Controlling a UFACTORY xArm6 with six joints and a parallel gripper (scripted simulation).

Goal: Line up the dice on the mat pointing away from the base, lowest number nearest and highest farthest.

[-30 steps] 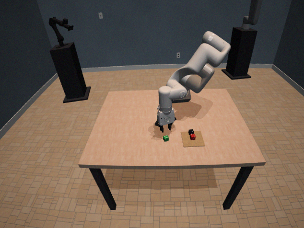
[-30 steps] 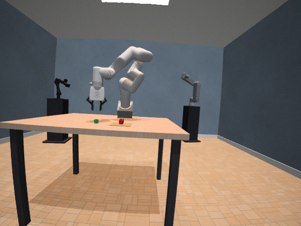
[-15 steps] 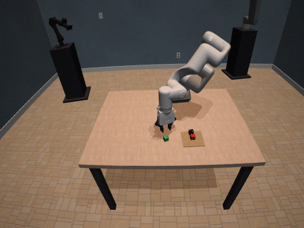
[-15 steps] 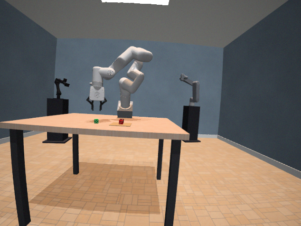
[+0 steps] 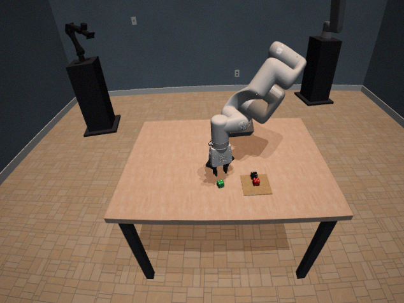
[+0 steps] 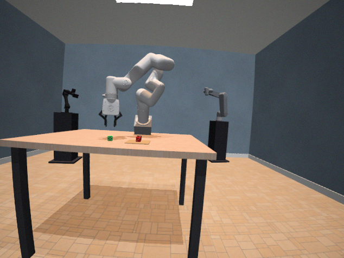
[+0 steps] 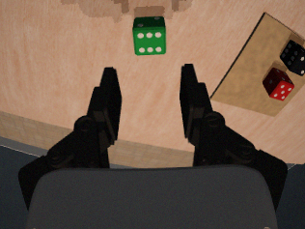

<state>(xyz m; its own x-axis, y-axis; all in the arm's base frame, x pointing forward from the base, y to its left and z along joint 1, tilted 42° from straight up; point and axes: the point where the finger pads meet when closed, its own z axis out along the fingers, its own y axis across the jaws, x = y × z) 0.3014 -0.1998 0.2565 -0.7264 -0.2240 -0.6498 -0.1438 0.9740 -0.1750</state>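
Observation:
A green die (image 5: 220,183) (image 6: 109,137) (image 7: 149,36) lies flat on the bare table, left of the mat, with six pips up in the wrist view. The tan mat (image 5: 260,190) (image 6: 144,142) (image 7: 246,90) lies flat and carries a black die (image 5: 253,175) (image 7: 293,56) near its base-side edge and a red die (image 5: 256,181) (image 6: 138,139) (image 7: 278,83) right beside it, farther from the base. My gripper (image 5: 219,170) (image 6: 110,123) (image 7: 149,81) points down, hangs well above the table close over the green die, and stands half open with nothing between its fingers.
The robot's base (image 5: 241,128) (image 6: 142,128) stands at the far edge of the wooden table (image 5: 163,195). Two black pedestals (image 5: 91,94) (image 5: 319,68) with camera arms stand on the floor beyond the table.

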